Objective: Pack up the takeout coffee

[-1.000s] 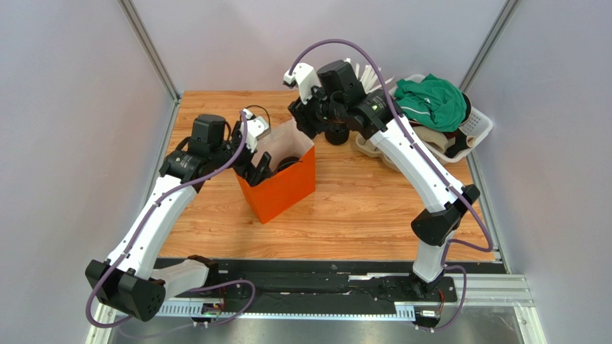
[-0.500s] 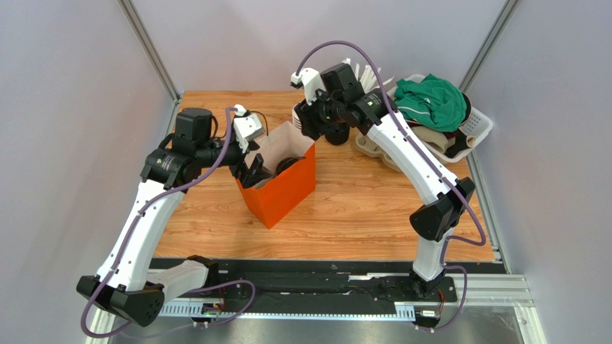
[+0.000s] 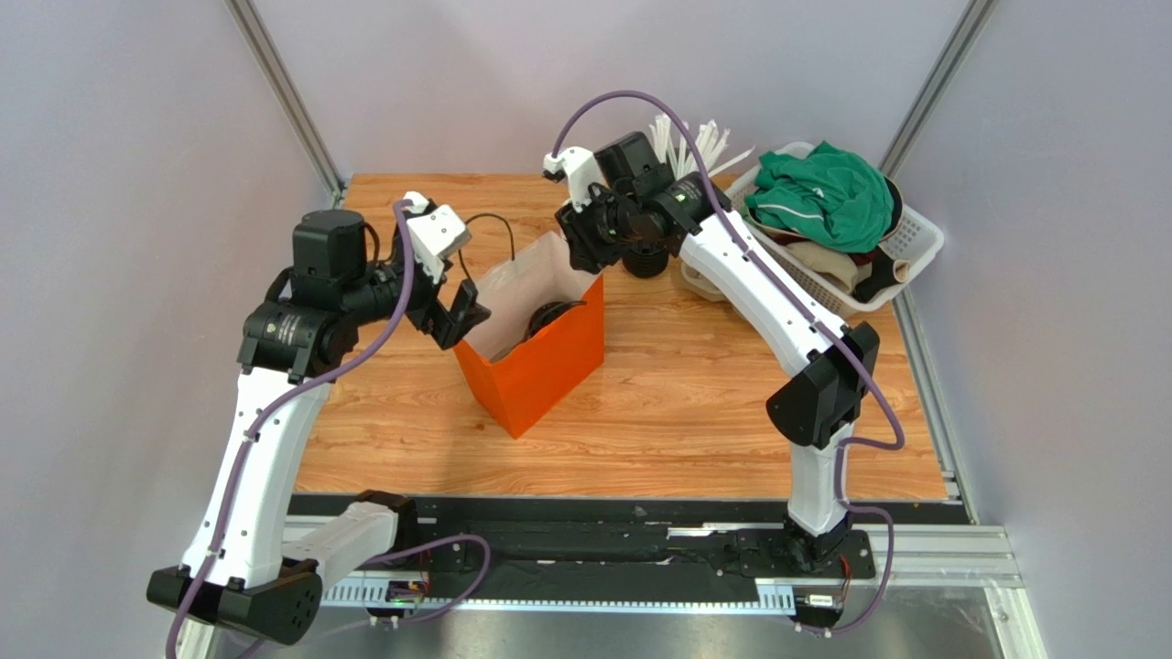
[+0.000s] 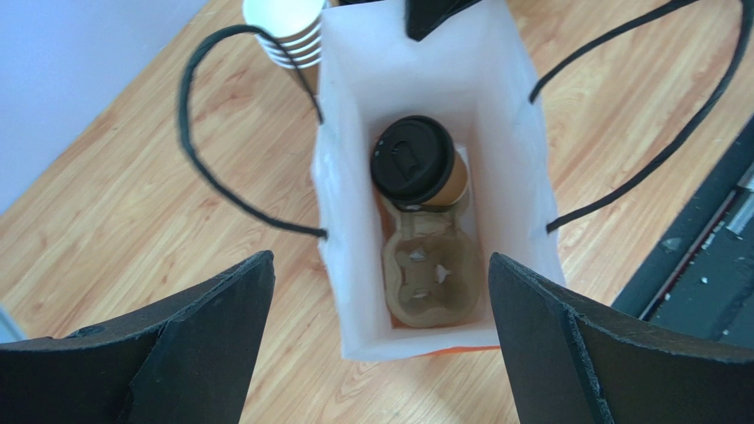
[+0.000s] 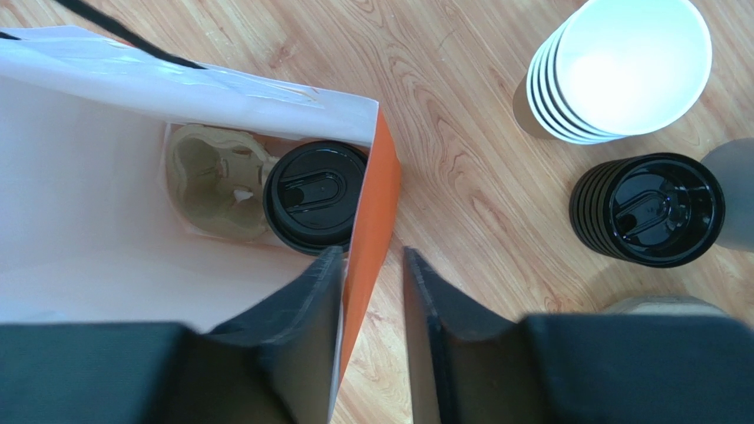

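A small tan paper coffee cup with a glossy round black plastic lid sits in a moulded pulp carrier at the bottom of an upright orange paper bag, white inside. The left gripper hovers above, spread wide. The right gripper straddles the bag's wall, narrowly parted; pinching or not, I cannot tell.

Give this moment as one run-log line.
coffee: in carrier inside orange bag | left pincer: open, clear of bag | right pincer: open, astride bag wall
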Motion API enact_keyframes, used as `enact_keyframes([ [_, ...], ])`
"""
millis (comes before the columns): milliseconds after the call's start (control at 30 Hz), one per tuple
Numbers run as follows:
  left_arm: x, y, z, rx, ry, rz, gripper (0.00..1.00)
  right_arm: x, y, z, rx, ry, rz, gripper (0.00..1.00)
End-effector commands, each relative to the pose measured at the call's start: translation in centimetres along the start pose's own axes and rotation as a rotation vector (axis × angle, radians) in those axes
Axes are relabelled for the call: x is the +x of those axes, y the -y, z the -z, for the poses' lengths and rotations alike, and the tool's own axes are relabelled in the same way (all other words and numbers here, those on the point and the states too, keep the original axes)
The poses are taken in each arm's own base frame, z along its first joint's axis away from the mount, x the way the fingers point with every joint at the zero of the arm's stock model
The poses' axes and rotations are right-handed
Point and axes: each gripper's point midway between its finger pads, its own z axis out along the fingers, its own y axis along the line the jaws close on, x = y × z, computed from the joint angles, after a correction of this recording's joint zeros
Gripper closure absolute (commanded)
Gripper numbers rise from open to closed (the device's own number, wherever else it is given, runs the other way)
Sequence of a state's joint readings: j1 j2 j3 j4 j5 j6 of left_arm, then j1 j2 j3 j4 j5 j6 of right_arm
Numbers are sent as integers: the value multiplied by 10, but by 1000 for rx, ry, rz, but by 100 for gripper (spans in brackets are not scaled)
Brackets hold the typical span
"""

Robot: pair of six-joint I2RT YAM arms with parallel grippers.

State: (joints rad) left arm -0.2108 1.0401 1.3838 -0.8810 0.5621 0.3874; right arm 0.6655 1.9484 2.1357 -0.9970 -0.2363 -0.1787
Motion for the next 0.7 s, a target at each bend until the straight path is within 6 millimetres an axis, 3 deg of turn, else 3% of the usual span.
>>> enact_keyframes([
  [0, -8, -12, 17, -93, 32, -9, 1, -24, 1, 12, 28, 72, -6, 72],
  [233, 2, -17, 14, -110, 7, -3, 1, -20, 7, 33, 94, 81, -2, 100],
  [500, 6, -17, 9, -99, -3, 7, 1, 9, 28, 41, 239, 24, -84, 100],
  [667, 7, -17, 6, -88, -5, 11, 1, 25, 65, 50, 352, 17, -186, 100],
])
